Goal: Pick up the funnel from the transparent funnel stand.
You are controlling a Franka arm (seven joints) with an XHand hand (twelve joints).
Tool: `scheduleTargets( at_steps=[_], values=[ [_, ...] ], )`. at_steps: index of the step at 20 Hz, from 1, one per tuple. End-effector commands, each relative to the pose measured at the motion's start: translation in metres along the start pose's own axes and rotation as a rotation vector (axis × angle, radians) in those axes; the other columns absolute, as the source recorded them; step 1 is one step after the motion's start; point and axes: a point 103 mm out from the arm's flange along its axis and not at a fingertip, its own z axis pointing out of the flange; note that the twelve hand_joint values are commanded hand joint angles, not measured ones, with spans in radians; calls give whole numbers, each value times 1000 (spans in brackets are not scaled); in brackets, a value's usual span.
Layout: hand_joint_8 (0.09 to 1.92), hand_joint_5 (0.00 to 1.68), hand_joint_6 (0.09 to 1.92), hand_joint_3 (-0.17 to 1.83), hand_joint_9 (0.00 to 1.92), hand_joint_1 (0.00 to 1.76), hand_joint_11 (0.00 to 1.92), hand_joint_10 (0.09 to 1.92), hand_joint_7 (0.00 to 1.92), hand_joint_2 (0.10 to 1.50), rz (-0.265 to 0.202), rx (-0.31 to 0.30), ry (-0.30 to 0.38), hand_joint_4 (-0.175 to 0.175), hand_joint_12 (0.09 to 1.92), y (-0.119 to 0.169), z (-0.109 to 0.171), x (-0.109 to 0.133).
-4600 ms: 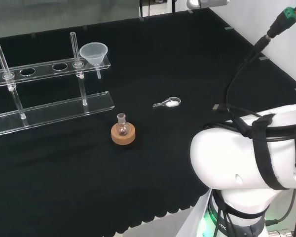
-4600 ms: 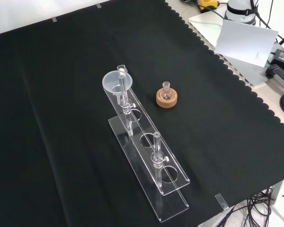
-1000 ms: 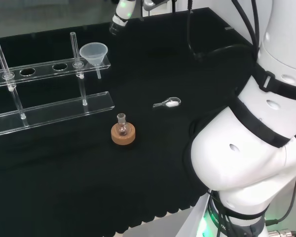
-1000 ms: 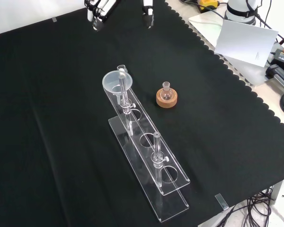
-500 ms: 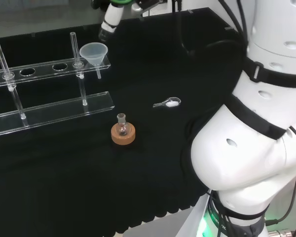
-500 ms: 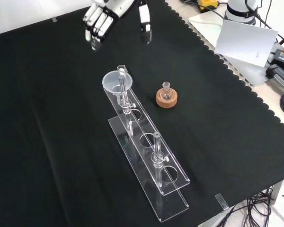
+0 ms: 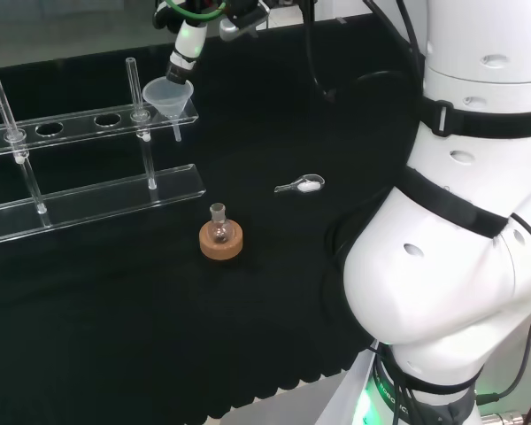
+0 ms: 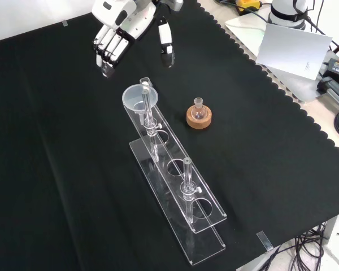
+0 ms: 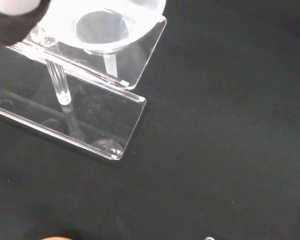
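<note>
A clear funnel (image 7: 169, 95) (image 8: 138, 97) (image 9: 107, 27) sits in the end hole of the transparent stand (image 7: 80, 177) (image 8: 178, 192) (image 9: 85, 112), its stem hanging below the top rail. My hand (image 8: 121, 22) hovers open above and just beyond that end of the stand, fingers straight and spread, thumb apart. In the head view one finger (image 7: 181, 53) points down just above the funnel's rim, not touching it.
A small round flask on a cork ring (image 7: 220, 237) (image 8: 199, 116) stands near the stand. A small clear spoon with white powder (image 7: 301, 185) lies on the cloth. The arm's white links (image 7: 460, 221) rise at the head view's right. The cloth's scalloped edge runs along the front view's right.
My hand has come down and closer to the funnel end of the stand over the last second. Funnel, stand and flask have not moved.
</note>
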Motion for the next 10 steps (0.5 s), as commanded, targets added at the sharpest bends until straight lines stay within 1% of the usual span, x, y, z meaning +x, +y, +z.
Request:
scheduleTargets(
  at_steps=[1, 5, 8, 10],
  values=[
    [637, 0, 87, 14, 0, 669, 0, 677, 29, 639, 6, 48, 18, -71, 1122, 24, 24, 2],
    [636, 0, 87, 15, 0, 662, 0, 671, 15, 641, 1, 72, 21, -75, 1114, 36, 27, 7],
    [626, 0, 87, 15, 0, 659, 0, 658, 3, 642, 15, 78, 35, -76, 1105, 47, 34, 12],
    [606, 0, 87, 14, 0, 659, 0, 589, 0, 643, 17, 93, 30, -77, 1090, 52, 37, 16]
  ],
)
